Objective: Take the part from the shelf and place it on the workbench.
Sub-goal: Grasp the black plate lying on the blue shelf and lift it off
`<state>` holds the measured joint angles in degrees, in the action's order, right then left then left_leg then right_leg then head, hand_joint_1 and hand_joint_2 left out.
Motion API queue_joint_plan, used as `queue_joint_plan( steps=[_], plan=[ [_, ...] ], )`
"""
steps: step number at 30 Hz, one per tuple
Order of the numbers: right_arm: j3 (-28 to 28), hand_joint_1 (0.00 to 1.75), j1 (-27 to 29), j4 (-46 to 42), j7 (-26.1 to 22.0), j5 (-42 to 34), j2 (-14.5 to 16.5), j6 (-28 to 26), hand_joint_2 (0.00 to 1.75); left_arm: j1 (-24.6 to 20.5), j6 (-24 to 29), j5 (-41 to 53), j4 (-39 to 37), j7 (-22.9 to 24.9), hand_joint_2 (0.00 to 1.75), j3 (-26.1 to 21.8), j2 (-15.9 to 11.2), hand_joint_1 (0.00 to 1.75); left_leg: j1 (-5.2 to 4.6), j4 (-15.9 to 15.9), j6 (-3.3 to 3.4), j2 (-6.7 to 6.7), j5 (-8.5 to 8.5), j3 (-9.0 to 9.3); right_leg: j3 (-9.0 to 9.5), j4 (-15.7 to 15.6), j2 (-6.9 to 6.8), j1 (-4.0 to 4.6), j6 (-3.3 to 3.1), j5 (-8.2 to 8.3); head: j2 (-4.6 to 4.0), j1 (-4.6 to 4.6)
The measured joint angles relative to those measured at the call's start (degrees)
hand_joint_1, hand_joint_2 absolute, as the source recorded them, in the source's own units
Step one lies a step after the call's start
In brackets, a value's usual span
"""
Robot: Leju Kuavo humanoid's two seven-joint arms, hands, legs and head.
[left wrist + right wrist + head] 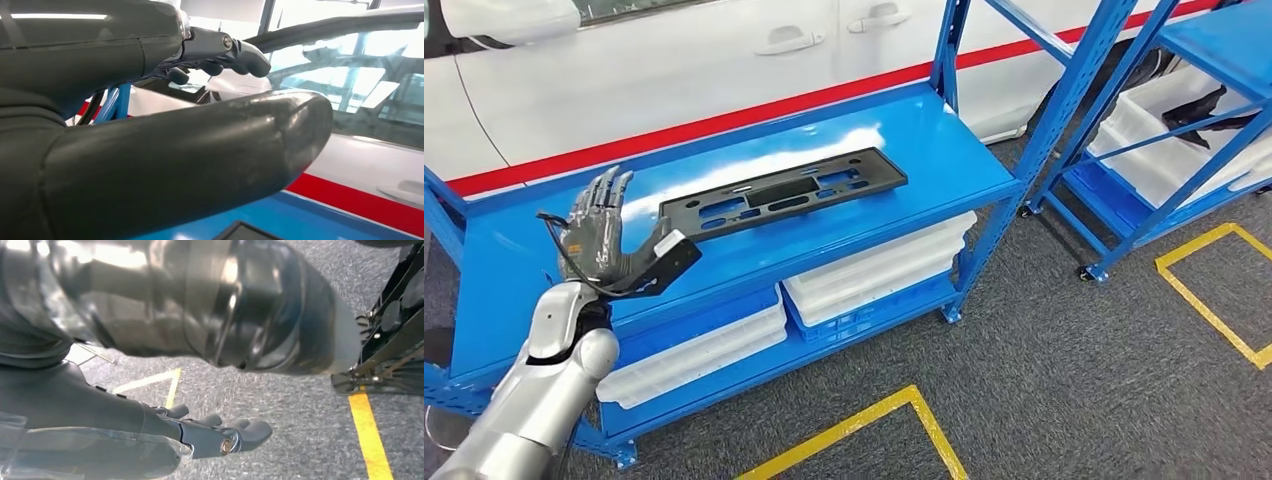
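**L hand raised by part on shelf**

Black part (782, 192) flat on blue shelf (944, 150) top, diag. L hand (602, 235) upright just beside part's near end, fingers spread, holding nothing. R hand (220, 435) hanging over grey floor (300, 405), fingers loosely extended, nothing in it.

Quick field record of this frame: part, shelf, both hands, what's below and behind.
part: long black plastic panel, lying flat on the shelf top, not held
shelf: blue metal rack
left hand: raised over the shelf top beside the panel's near end, fingers spread, holding nothing
right hand: hanging over grey carpet, holding nothing
lower level: white trays
behind: white car with red stripe
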<state>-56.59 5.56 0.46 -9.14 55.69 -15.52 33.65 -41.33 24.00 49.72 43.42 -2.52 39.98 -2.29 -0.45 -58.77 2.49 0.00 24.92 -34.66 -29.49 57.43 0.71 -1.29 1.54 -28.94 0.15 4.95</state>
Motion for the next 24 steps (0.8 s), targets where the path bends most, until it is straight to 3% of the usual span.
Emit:
queue_joint_plan(
  steps=[2,3,5,6,7,8,10,12,13,14,17,18,20,22,23,24],
  plan=[
    [0.0,0.0,0.0,0.0,0.0,0.0,0.0,0.0,0.0,-0.2,0.0,0.0,0.1,0.1,0.0,0.0,0.1,0.0,0.28,0.7,0.62,-0.06,0.29,1.17,-0.51,1.9,-0.16,-0.03,0.4,-0.61,0.0,0.02],
    [0.0,0.0,0.0,0.0,0.0,0.0,-0.1,0.0,0.0,-0.2,0.0,0.1,0.1,0.1,0.0,0.0,0.2,0.0,0.41,0.9,0.87,-0.07,0.49,1.81,-1.84,4.4,-0.24,-0.04,0.59,-1.54,0.0,0.02],
    [0.0,0.0,0.0,0.0,-0.1,0.2,-0.3,0.1,0.0,-0.2,0.0,0.3,0.1,0.1,0.0,0.2,0.3,0.0,0.28,1.1,1.22,-0.06,1.12,2.65,-6.53,11.6,-0.33,-0.03,0.91,-4.02,0.0,0.03],
    [0.0,0.0,0.0,0.0,-0.1,0.4,-0.4,0.2,0.0,-0.1,0.1,0.4,0.1,0.1,0.0,0.3,0.3,0.0,0.19,1.1,1.3,-0.06,1.52,3.06,-8.94,14.5,-0.33,-0.02,0.99,-4.64,0.0,0.02],
    [0.0,0.0,0.0,0.0,-0.2,0.5,-0.4,0.3,0.0,0.1,0.1,0.4,0.1,0.1,0.0,0.4,0.4,0.0,0.1,1.1,1.33,-0.08,1.93,3.54,-10.59,15.8,-0.34,0.01,0.96,-4.26,0.0,0.02],
    [0.0,0.0,0.1,0.0,-0.3,0.6,-0.5,0.4,0.0,0.2,0.1,0.5,0.1,0.0,0.0,0.5,0.5,0.0,0.03,1.1,1.34,-0.1,2.38,4.13,-11.2,14.9,-0.34,0.06,0.81,-2.65,0.0,0.03],
    [0.0,0.0,0.1,0.0,-0.3,0.8,-0.6,0.5,0.0,0.2,0.1,0.5,0.1,0.0,0.0,0.6,0.6,0.0,-0.07,1.1,1.26,-0.14,3.41,5.43,-9.85,8.3,-0.36,0.38,0.11,2.88,0.0,0.03],
    [0.0,0.0,0.2,0.0,-0.3,1.0,-1.1,0.5,0.0,0.1,0.1,0.5,0.1,-0.1,0.0,0.7,0.8,0.0,-0.19,1.2,0.87,-0.18,4.37,6.41,-8.2,2.5,-0.45,0.98,-0.81,5.79,0.0,0.02],
    [0.0,0.0,0.3,0.0,-0.3,1.1,-1.3,0.5,0.0,0.1,0.1,0.6,0.0,-0.1,0.0,0.8,0.9,0.0,-0.23,1.2,0.56,-0.21,4.71,6.72,-7.82,1.0,-0.45,1.27,-1.26,6.31,0.0,0.03],
    [0.0,0.0,0.4,0.0,-0.3,1.1,-1.5,0.5,0.0,0.1,0.1,0.6,0.0,-0.1,0.0,0.8,1.1,0.0,-0.26,1.1,0.23,-0.27,4.86,6.99,-7.66,0.8,-0.47,1.43,-1.57,5.82,0.0,0.03],
    [0.0,0.0,0.4,0.0,-0.5,1.5,-1.7,0.5,0.0,-0.2,0.3,0.9,0.0,-0.3,0.0,0.9,1.5,0.0,-0.34,-0.9,-0.69,-0.31,5.81,6.89,-6.17,-0.3,-0.36,1.01,-2.33,5.81,0.0,0.03],
    [0.0,0.0,0.3,0.0,-0.6,1.8,-1.7,0.6,0.0,-0.4,0.3,1.0,0.0,-0.5,0.0,0.9,1.6,0.0,-0.27,-3.2,-1.02,-0.3,6.87,5.77,-5.64,-0.6,-0.34,0.8,-2.52,5.68,0.0,0.03],
    [0.0,0.0,0.2,0.0,-0.8,2.3,-1.7,0.7,0.0,-0.7,0.3,1.3,0.0,-0.9,0.0,1.2,1.9,0.0,0.11,-10.1,-1.62,-0.28,9.9,1.68,-5.07,-0.8,-0.35,0.68,-2.77,5.18,0.0,0.02],
    [0.1,0.0,0.1,0.0,-1.0,2.9,-1.7,0.7,0.0,-0.7,0.2,1.8,-0.2,-1.0,0.87,1.7,2.4,0.0,0.49,-14.9,-2.03,-0.27,11.37,-2.17,-4.65,-0.6,-0.33,0.58,-2.7,4.56,0.0,0.02],
    [0.1,0.0,0.1,0.0,-1.0,3.3,-1.7,0.7,0.0,-0.7,0.1,2.0,-0.3,-1.2,1.31,2.0,2.8,0.0,0.64,-14.8,-2.14,-0.26,10.35,-2.98,-4.32,-0.5,-0.31,0.53,-2.58,4.19,0.0,0.01],
    [0.2,0.0,0.1,0.0,-1.0,3.7,-1.7,0.6,0.0,-0.8,0.0,2.2,-0.4,-1.4,1.75,2.2,3.4,0.0,0.77,-12.5,-2.19,-0.25,8.05,-2.73,-3.9,-0.3,-0.31,0.47,-2.4,3.78,0.0,0.01]
  ],
)
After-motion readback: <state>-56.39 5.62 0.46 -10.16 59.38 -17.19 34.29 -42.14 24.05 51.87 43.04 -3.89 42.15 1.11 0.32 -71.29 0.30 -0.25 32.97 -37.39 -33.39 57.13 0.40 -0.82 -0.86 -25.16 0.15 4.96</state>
